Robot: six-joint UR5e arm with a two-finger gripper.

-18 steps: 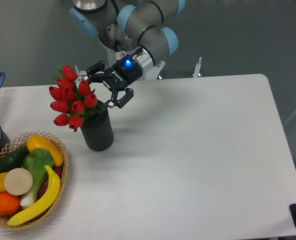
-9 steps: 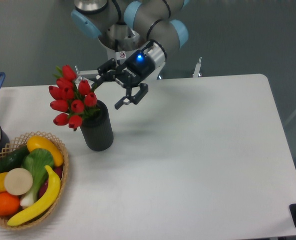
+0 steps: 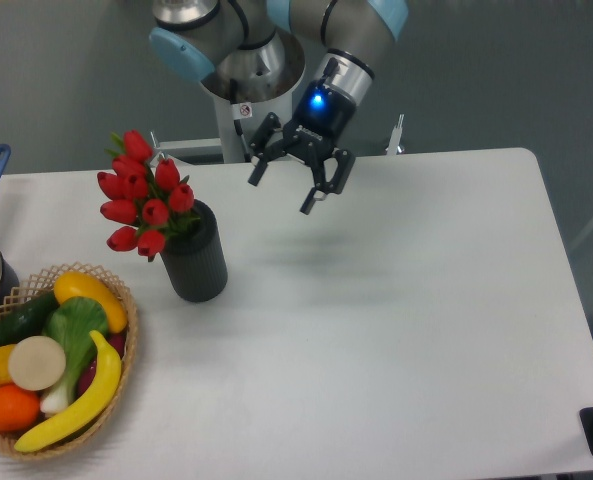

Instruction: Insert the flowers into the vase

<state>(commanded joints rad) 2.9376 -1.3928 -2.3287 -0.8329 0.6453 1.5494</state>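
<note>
One bunch of about ten red tulips (image 3: 141,200) stands in the single black vase (image 3: 194,257) at the table's (image 3: 406,330) left; the gripper (image 3: 284,188), jaws wide and empty, hangs well apart, up right.

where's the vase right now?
In the camera view the vase stands upright on the left part of the table, just above-right of the wicker basket, with the flowers in its mouth.

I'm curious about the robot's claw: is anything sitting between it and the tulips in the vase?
Nothing visible. The open gripper hangs above bare table, to the right of the tulips, which already stand in the vase. The space between them looks clear.
</note>
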